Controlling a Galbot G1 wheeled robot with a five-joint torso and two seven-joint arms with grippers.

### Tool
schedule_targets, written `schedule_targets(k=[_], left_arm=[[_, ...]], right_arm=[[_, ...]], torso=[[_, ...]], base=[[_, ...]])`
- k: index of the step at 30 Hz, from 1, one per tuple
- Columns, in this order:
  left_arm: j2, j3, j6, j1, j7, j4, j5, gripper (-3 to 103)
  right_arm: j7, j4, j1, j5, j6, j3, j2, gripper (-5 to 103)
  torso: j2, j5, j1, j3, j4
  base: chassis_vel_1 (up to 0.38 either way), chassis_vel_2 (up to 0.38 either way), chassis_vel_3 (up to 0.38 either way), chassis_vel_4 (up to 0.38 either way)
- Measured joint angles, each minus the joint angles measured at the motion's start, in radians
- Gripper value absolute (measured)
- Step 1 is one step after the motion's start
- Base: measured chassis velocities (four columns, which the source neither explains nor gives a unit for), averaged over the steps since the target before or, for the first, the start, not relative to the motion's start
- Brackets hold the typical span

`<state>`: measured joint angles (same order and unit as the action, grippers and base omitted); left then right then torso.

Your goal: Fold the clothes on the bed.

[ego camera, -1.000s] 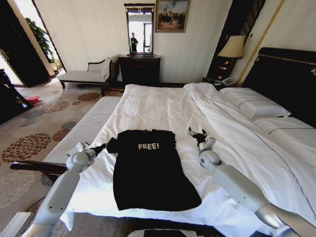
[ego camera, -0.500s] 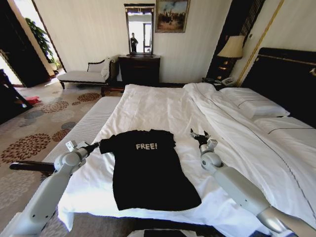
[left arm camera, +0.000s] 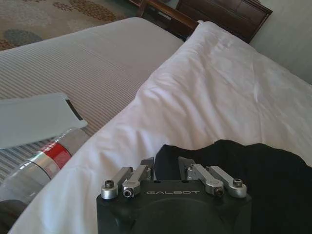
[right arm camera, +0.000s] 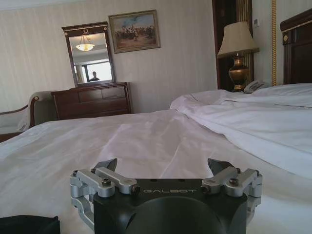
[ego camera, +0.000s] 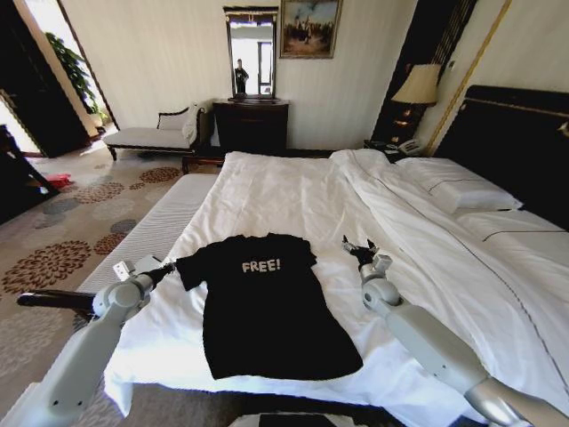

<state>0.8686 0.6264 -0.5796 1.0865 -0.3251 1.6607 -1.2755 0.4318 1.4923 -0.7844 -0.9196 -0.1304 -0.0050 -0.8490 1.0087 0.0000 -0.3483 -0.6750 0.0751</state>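
Observation:
The clothes are one black T-shirt (ego camera: 267, 307) with white "FREE!" lettering, lying flat and face up near the foot edge of the bed (ego camera: 284, 191). My left gripper (ego camera: 169, 266) is at the shirt's left sleeve, stretched out sideways. In the left wrist view the left gripper (left arm camera: 165, 163) is opening at the black sleeve edge (left arm camera: 234, 161). My right gripper (ego camera: 360, 249) rests over the white sheet just right of the shirt, apart from it. In the right wrist view the right gripper (right arm camera: 163, 165) is open and holds nothing, with a corner of the black shirt (right arm camera: 24, 225) beside it.
A narrow white-cushioned bench (ego camera: 151, 231) runs along the bed's left side, under my left arm. Folded-back duvet (ego camera: 418, 222) and pillows (ego camera: 462, 191) lie on the right, before the dark headboard (ego camera: 516, 142). A dresser (ego camera: 252, 124) and chaise (ego camera: 147, 135) stand by the far wall.
My left gripper has moved left with the sleeve in it, drawing the sleeve out flat from the shirt's body. The right gripper has barely shifted.

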Motion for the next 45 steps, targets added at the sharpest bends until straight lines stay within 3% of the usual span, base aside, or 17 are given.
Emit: schedule_targets(k=[7, 11, 12, 15, 16, 19, 27, 41, 45], left_arm=[[-0.021, 0.124, -0.001, 0.010, -0.016, 0.037, -0.074, 52], [-0.046, 0.204, 0.042, -0.015, -0.019, 0.142, -0.184, 68], [-0.046, 0.204, 0.042, -0.015, -0.019, 0.142, -0.184, 68], [-0.076, 0.244, 0.077, -0.044, -0.015, 0.273, -0.293, 84], [-0.076, 0.244, 0.077, -0.044, -0.015, 0.273, -0.293, 84], [-0.102, 0.262, 0.096, -0.066, -0.022, 0.390, -0.371, 98], [-0.143, 0.265, 0.097, -0.087, -0.034, 0.475, -0.408, 100], [-0.159, 0.252, 0.069, -0.077, -0.054, 0.456, -0.370, 100], [-0.163, 0.248, 0.068, -0.082, -0.056, 0.450, -0.369, 100]], right_arm=[[-0.046, -0.018, 0.048, -0.135, 0.024, -0.018, 0.000, 100], [-0.036, -0.025, 0.092, -0.342, 0.078, -0.040, -0.015, 100], [-0.036, -0.025, 0.092, -0.342, 0.078, -0.040, -0.015, 100], [0.010, -0.026, 0.107, -0.459, 0.122, -0.054, -0.038, 100], [0.010, -0.026, 0.107, -0.459, 0.122, -0.054, -0.038, 100], [0.077, -0.013, 0.117, -0.569, 0.172, -0.050, -0.071, 100], [0.161, -0.015, 0.134, -0.690, 0.214, -0.035, -0.130, 100], [0.171, -0.067, 0.139, -0.668, 0.235, -0.040, -0.205, 103], [0.162, -0.076, 0.138, -0.670, 0.235, -0.033, -0.213, 95]], torso=[[0.000, -0.0002, 0.000, 0.000, -0.0001], [0.000, -0.0001, 0.000, 0.000, 0.0001], [0.000, -0.0001, 0.000, 0.000, 0.0001], [0.000, 0.0002, 0.000, 0.000, 0.0002], [0.000, 0.0002, 0.000, 0.000, 0.0002], [0.000, 0.0003, 0.000, 0.000, 0.0004], [0.000, -0.0002, 0.000, 0.000, 0.0000], [0.000, -0.0002, 0.000, 0.000, 0.0001], [0.000, 0.0001, 0.000, 0.000, 0.0001]], base=[[0.000, 0.000, 0.000, 0.000], [0.000, 0.000, 0.000, 0.000], [0.000, 0.000, 0.000, 0.000], [0.000, 0.000, 0.000, 0.000], [0.000, 0.000, 0.000, 0.000], [0.000, 0.000, 0.000, 0.000], [0.000, 0.000, 0.000, 0.000], [0.000, 0.000, 0.000, 0.000], [0.000, 0.000, 0.000, 0.000]])
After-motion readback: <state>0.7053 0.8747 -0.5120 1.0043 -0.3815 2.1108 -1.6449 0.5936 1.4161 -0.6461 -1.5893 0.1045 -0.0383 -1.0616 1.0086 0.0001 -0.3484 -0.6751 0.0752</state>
